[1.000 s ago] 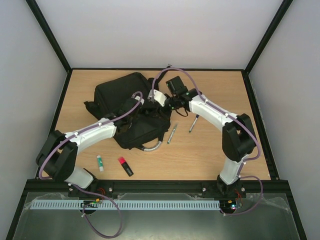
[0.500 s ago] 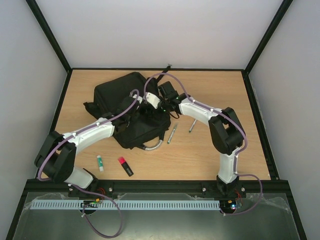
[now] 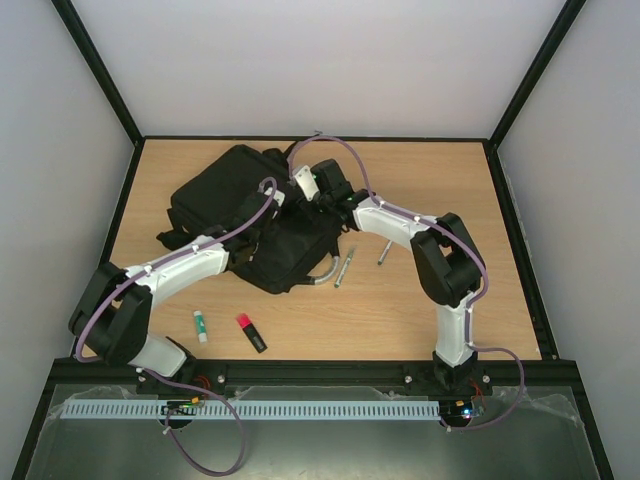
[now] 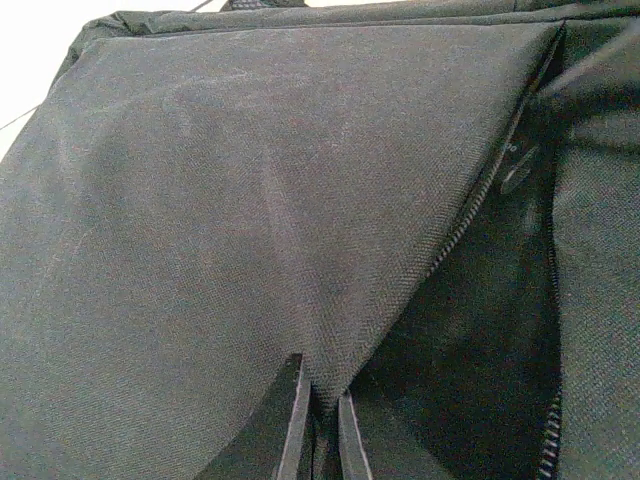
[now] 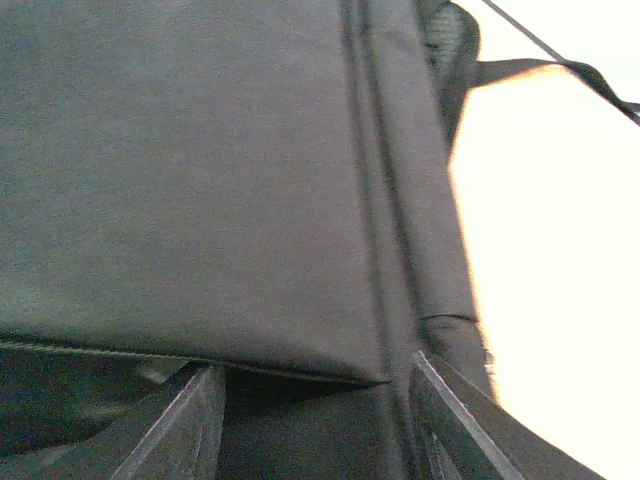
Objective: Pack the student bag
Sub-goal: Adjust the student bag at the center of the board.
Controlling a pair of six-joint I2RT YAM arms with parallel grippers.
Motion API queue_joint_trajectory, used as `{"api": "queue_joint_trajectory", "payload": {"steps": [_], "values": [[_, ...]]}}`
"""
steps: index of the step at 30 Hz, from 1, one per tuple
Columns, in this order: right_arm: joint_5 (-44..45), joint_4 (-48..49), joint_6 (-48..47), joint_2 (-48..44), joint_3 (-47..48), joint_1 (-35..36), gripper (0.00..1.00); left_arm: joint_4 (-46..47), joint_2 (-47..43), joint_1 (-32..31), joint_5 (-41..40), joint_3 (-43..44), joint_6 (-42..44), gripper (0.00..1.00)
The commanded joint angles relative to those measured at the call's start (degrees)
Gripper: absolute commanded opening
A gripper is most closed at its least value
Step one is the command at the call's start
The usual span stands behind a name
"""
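The student bag [image 3: 225, 195], a large black fabric backpack with a grey curved handle [image 3: 326, 271], lies at the back left of the table. It fills the left wrist view [image 4: 220, 220] and the right wrist view [image 5: 200, 170]. My left gripper [image 3: 268, 220] is shut on a fold of the bag's flap [image 4: 322, 385], beside a zipper edge [image 4: 478, 205] and a dark opening [image 4: 470, 330]. My right gripper [image 3: 302, 195] is over the bag's right side. It is open, with its fingers [image 5: 205, 420] wide apart at the bag's edge and holding nothing.
Two pens [image 3: 345, 267] [image 3: 385, 249] lie on the table right of the bag. A glue stick [image 3: 200, 323] and a red and black highlighter [image 3: 251, 332] lie near the front left. Black frame rails border the table.
The bag has shifted and turned toward the back left, its handle swinging right. My right gripper moved left and back over the bag. My left gripper stayed nearly still.
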Motion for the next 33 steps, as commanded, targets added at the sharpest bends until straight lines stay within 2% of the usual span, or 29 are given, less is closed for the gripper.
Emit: {"api": "queue_joint_trajectory", "payload": {"steps": [1, 6, 14, 17, 25, 33], "values": [[8.90, 2.69, 4.93, 0.61, 2.63, -1.09, 0.50, 1.39, -2.67, -0.05, 0.85, -0.17, -0.71, 0.02], [9.49, -0.76, 6.29, 0.72, 4.29, -1.71, 0.51, 1.39, -3.08, -0.08, 0.94, -0.23, -0.64, 0.02], [-3.45, -17.54, 9.60, 4.93, 11.63, -5.24, 0.53, 1.47, -3.38, -0.07, 1.29, -0.24, -0.36, 0.02], [-8.23, -21.78, 11.35, 5.35, 12.21, -7.23, 0.49, 1.57, -3.10, -0.04, 1.67, -0.25, -0.18, 0.02], [-18.86, -27.74, 11.73, 3.71, 8.89, -9.18, 0.33, 2.64, -1.77, -0.13, 4.12, 0.00, 0.40, 0.02], [-25.36, -30.40, 11.20, -0.32, 1.53, -9.24, 0.31, 1.40, 3.14, -1.59, 4.97, 4.41, 1.25, 0.02]]}}
